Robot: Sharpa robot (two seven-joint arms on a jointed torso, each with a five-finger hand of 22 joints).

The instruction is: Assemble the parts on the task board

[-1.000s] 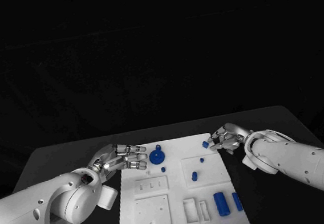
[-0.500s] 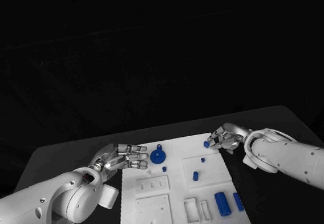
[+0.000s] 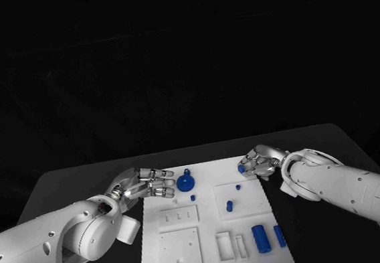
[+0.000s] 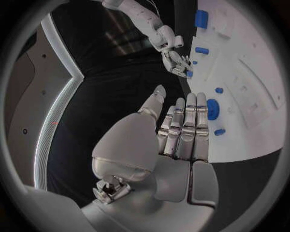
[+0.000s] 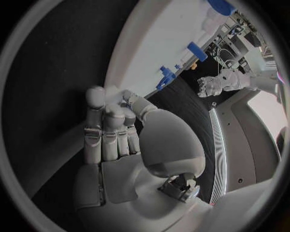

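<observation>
Both arms are clad in smooth, glossy white shells, thick and rounded, swelling into bulbous housings near the wrists. The left arm (image 3: 48,252) has small dark round screw holes dotted along its casing and a boxy white block beside the wrist housing. The right arm (image 3: 361,192) carries a white ring-like loop at its wrist, and a thin pale cable trails under its forearm. The left hand (image 3: 145,184) and right hand (image 3: 263,162) are silver metal, their fingers (image 4: 184,128) built of segmented, ridged links, with smooth grey domed palm covers.
</observation>
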